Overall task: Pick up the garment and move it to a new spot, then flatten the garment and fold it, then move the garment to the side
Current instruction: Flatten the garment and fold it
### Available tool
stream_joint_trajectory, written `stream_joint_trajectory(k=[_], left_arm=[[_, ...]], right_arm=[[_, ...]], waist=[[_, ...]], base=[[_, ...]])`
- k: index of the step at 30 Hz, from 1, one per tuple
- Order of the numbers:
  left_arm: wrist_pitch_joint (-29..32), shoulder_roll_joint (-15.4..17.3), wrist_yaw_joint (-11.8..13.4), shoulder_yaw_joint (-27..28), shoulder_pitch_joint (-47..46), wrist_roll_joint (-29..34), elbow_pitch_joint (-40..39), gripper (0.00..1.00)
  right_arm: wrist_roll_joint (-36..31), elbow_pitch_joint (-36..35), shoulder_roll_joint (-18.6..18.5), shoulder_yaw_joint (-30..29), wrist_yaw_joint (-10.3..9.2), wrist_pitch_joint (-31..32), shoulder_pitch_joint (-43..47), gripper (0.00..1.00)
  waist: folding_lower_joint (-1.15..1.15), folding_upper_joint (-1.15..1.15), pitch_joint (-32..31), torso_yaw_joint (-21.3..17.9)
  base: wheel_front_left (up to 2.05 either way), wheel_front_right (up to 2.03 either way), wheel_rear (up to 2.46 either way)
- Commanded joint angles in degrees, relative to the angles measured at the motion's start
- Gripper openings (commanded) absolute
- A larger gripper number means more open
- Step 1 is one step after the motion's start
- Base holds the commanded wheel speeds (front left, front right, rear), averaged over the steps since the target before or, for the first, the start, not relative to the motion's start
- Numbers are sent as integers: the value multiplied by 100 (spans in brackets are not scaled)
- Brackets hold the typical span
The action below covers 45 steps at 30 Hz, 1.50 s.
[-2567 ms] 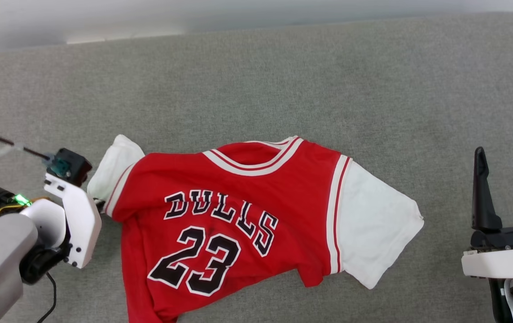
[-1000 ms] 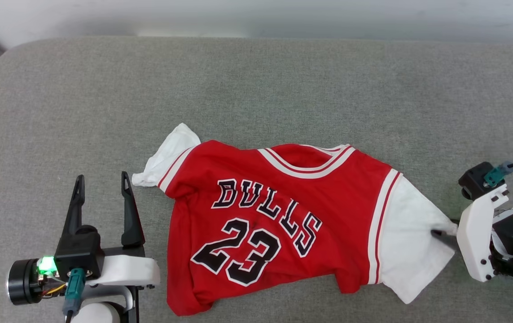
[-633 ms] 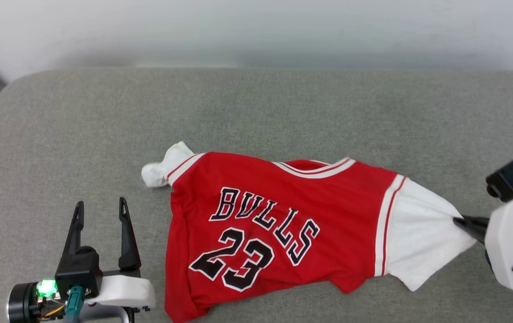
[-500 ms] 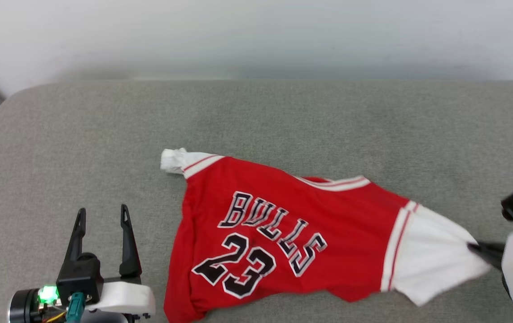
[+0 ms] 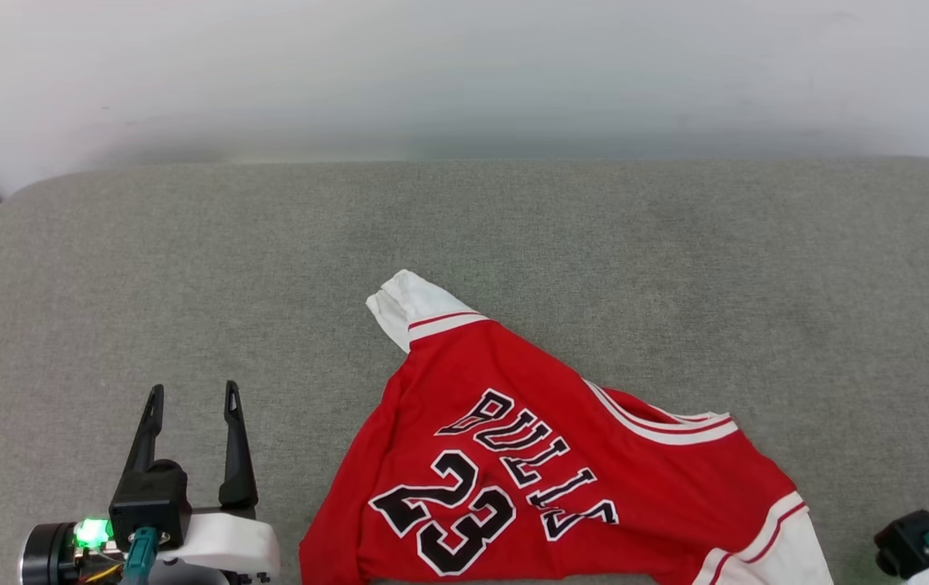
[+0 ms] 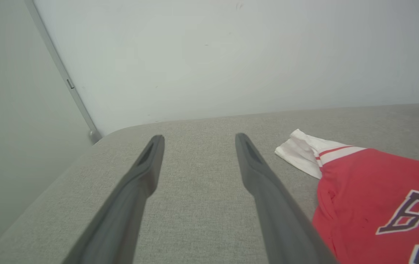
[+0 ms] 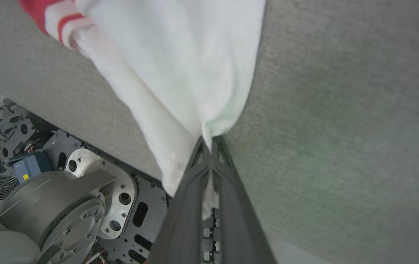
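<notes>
At five o'clock on the grey cushion [image 5: 188, 268], my right pincer [image 7: 209, 141] is clamped together on the edge of one white sleeve [image 7: 180, 62] of the shirt [image 5: 513, 471], and the cloth gathers to a point between the tips. The shirt lies print side up around six o'clock, with its other white sleeve [image 5: 407, 305] pointing toward eleven. My left pincer [image 5: 192, 394] sits at seven o'clock with its fingers spread wide apart, gripping nothing, near the shirt's red edge but clear of it.
</notes>
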Motion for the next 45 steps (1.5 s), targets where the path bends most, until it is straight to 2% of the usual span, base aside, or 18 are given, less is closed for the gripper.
stream_joint_trajectory(k=[1, 2, 9, 16, 17, 22, 26, 27, 28, 30, 35, 40, 45], left_arm=[[-27, 26, -48, 31, -72, 58, 70, 100], [-26, 54, -95, 38, -119, 59, 118, 100], [-4, 330, -415, 2, -675, 143, 446, 100], [687, 725, -1018, -147, -1846, 73, 862, 100], [687, 725, -1018, -147, -1846, 73, 862, 100], [1523, 950, -1611, -308, -2800, -117, 1142, 100], [2465, 1130, -2069, -583, -3497, -350, 1483, 100], [2750, 1162, -2138, -704, -3652, -466, 1577, 100], [3528, 1297, -2228, -1119, -4127, -843, 1763, 100], [4103, 1447, -2235, -1691, -4372, -1267, 1751, 100], [5416, 2096, -2235, -2999, -5103, -2461, 1559, 100], [6223, 2517, -2236, -3938, -5734, -3340, 1477, 100], [6538, 2646, -2237, -4571, -6273, -3777, 1623, 100]], right_arm=[[-94, 62, 137, -152, -6, -186, 40, 23], [-207, 64, 163, -245, -6, -327, 13, 100], [-1114, -202, 374, -1232, -4, -1391, -247, 100], [-2296, -767, 1098, -2308, -4, -2144, -355, 100], [-2296, -767, 1098, -2308, -4, -2144, -355, 100], [-2894, -1152, 1578, -2684, -4, -2339, -280, 100], [-3146, -1373, 1815, -2781, -4, -2300, -281, 100], [-3195, -1406, 1853, -2801, -4, -2286, -296, 100], [-3265, -1476, 1919, -2821, -4, -2280, -410, 100], [-3287, -1513, 1953, -2829, -4, -2292, -467, 100], [-3327, -1561, 1994, -2779, -4, -2330, -687, 100], [-3333, -1494, 1996, -2736, -4, -2412, -918, 100], [-3312, -1392, 2012, -2650, -4, -2510, -1161, 100]], waist=[[0, 0, -24, -17], [0, 0, -41, -30], [0, 0, -94, -130], [0, 0, 48, -231], [0, 0, 48, -231], [0, 0, 259, -309], [0, 0, 482, -402], [0, 0, 544, -427], [0, 0, 742, -516], [0, 0, 884, -575], [0, 0, 1295, -733], [0, 0, 1667, -870], [0, 0, 1983, -994]], base=[[0, 0, 0], [0, 0, 0], [0, 0, 0], [0, 0, 0], [0, 0, 0], [0, 0, 0], [0, 0, 0], [0, 0, 0], [0, 0, 0], [0, 0, 0], [0, 0, 0], [0, 0, 0], [0, 0, 0]])
